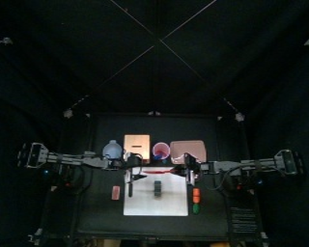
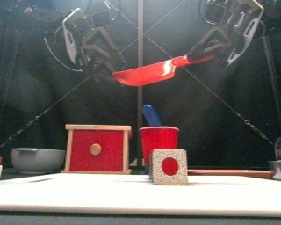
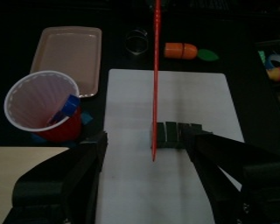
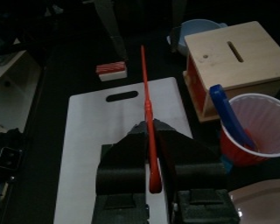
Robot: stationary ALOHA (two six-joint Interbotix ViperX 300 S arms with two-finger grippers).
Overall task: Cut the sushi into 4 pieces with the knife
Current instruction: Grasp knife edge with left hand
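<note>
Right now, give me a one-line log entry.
right hand: shut on red knife, raised | left hand: open | sushi roll: on white board

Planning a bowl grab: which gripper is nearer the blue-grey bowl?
Left. The left gripper hangs over the board's left part, forward of the bowl; the right gripper, holding the red knife, is over its right part.

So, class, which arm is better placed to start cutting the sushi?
Right: the right gripper holds the red knife over the sushi roll on the white board; the left gripper is open and empty.
</note>
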